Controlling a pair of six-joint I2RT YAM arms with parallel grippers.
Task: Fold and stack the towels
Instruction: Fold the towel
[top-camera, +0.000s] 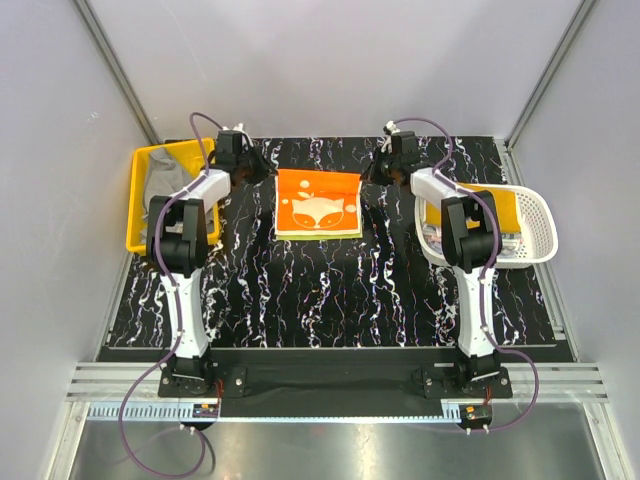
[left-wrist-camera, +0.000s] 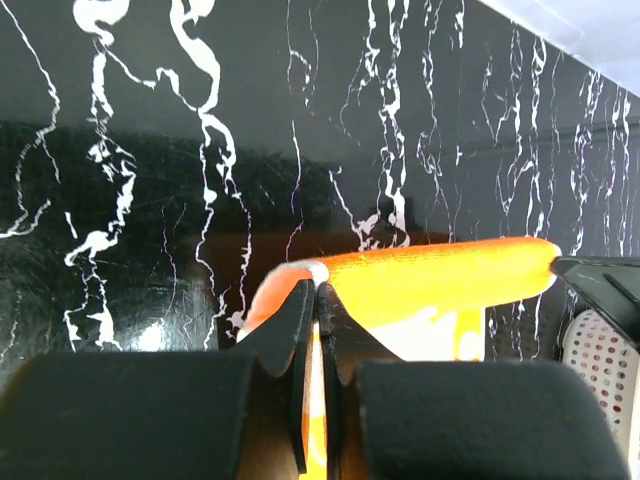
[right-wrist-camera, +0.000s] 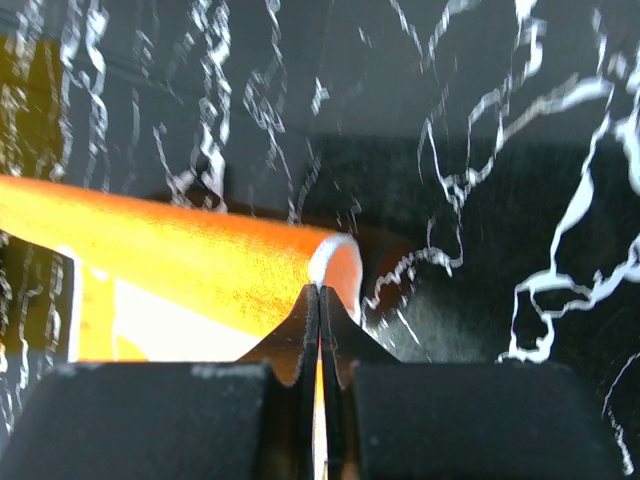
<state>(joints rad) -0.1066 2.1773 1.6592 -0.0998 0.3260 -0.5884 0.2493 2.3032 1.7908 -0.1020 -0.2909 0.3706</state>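
Observation:
An orange towel (top-camera: 318, 203) with a white fox face is held up by its far edge over the black marbled table (top-camera: 330, 290), toward the back. My left gripper (top-camera: 271, 173) is at its far left corner, shut on the towel's rolled edge (left-wrist-camera: 440, 275); the jaws (left-wrist-camera: 318, 292) pinch a thin strip of orange cloth. At the far right corner my right gripper (top-camera: 369, 172) is shut on the same edge (right-wrist-camera: 180, 250), its jaws (right-wrist-camera: 319, 292) pressed together on the cloth. A grey towel (top-camera: 163, 182) lies crumpled in the yellow bin. Another orange-yellow towel (top-camera: 500, 205) sits in the white basket.
The yellow plastic bin (top-camera: 135, 215) stands at the table's left edge. The white slotted basket (top-camera: 541, 228) stands at the right edge, close beside the right arm, and its wall (left-wrist-camera: 598, 352) also shows in the left wrist view.

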